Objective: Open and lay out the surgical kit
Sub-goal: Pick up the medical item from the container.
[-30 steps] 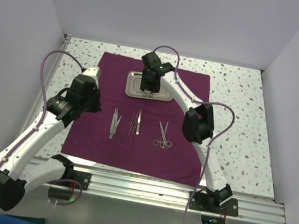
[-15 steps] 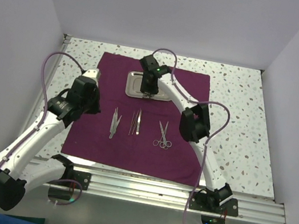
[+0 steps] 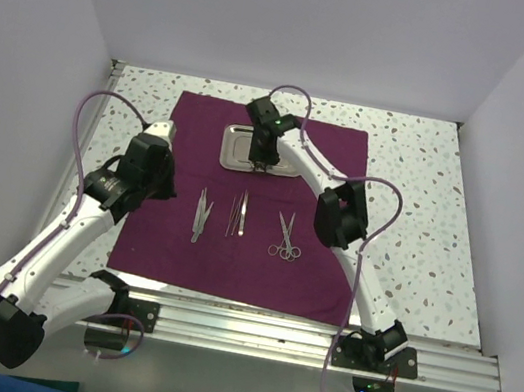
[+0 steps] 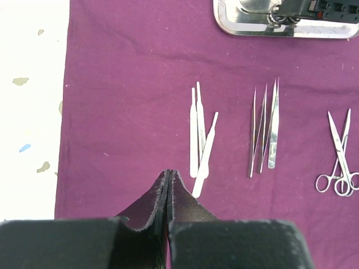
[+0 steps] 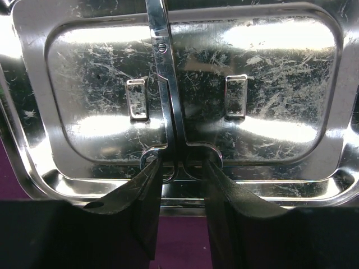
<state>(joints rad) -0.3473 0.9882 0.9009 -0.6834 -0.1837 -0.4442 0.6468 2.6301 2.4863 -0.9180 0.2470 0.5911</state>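
Purple cloth lies flat on the bench, left gripper clenched empty over it. Mid-cloth: scalpel handles, tweezers, scissors in a row. Far end, right gripper reaches for a ring-handled instrument in the steel tray. It's likely light, stiff and slippery, so the rings look the safest hold.

Top view is bright and even, with light coming from above. Shadows on the cloth are faint and soft, and everything is crisp out to the corners. In the left wrist view, the table at the left is blown out nearly white. The instruments are sharp with thin bright edges, and the left gripper is a black, soft-edged mass up close. In the right wrist view, big white glare patches flare across the tray, though its scratches are in sharp focus. The right gripper is an underexposed, blurry silhouette.
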